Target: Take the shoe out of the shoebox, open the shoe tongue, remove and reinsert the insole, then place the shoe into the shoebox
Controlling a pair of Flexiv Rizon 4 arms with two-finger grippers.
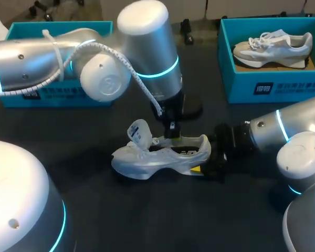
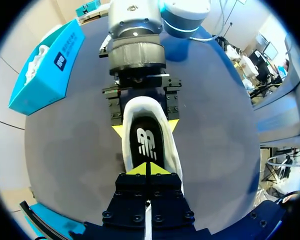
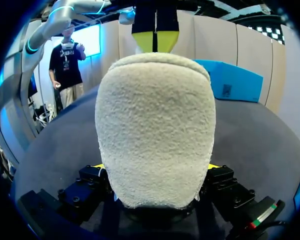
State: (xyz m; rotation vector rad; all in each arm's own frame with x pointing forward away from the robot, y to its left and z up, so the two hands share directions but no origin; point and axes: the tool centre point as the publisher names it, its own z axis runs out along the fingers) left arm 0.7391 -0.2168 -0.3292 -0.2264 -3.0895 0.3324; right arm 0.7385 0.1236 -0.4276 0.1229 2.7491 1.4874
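Note:
A white shoe (image 1: 157,157) lies on its sole in the middle of the dark table, its tongue (image 1: 138,132) pulled up and forward. My right gripper (image 1: 212,157) holds the heel (image 3: 155,130) from both sides, and its yellow fingertips (image 2: 119,131) press the shoe's sides. My left gripper (image 1: 171,137) points straight down into the shoe's mouth. It is shut, with its tips (image 2: 148,170) together over the dark insole (image 2: 146,140), which lies flat inside. Whether the tips pinch the insole is hidden.
A teal shoebox (image 1: 273,84) at the back right holds a second shoe (image 1: 273,47). Another teal box (image 1: 58,97) stands at the back left, partly behind my left arm. Bare table lies in front of the shoe.

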